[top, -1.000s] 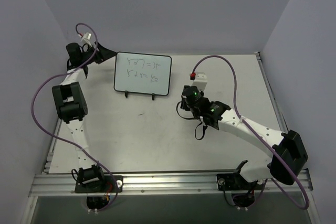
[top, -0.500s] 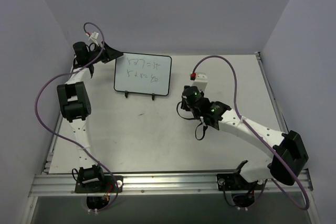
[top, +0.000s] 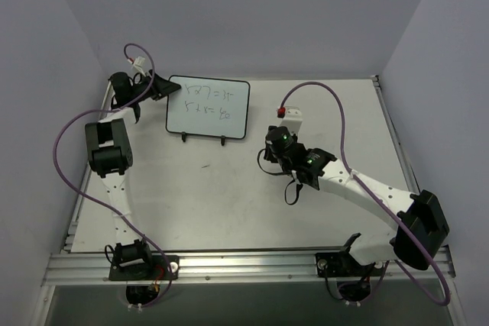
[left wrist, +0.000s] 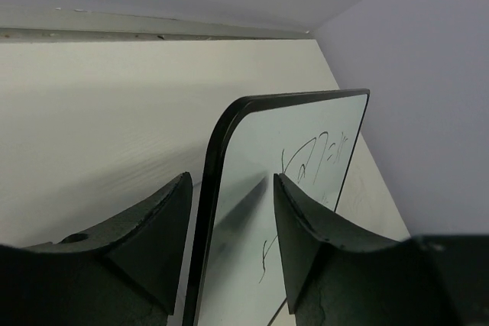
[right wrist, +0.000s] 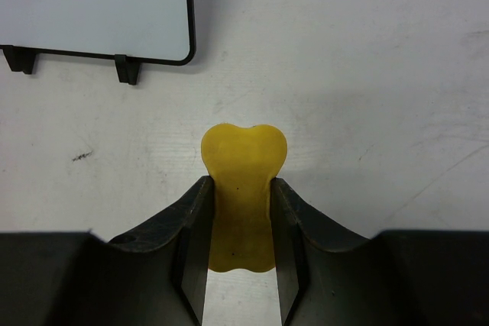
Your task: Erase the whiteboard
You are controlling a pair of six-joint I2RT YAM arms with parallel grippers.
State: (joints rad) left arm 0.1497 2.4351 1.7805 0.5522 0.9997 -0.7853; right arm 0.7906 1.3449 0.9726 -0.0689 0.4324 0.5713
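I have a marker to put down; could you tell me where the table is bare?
Bare table lies between the whiteboard and the arm bases, and in the far right corner. Crowded: the board's left edge, straddled by the left pincer, and its right side, where the right pincer grips the eraser.

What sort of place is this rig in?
Probably a lab robot cell: bare white table closed in by plain walls, an aluminium rail along its near edge, plus a whiteboard and yellow eraser as props.
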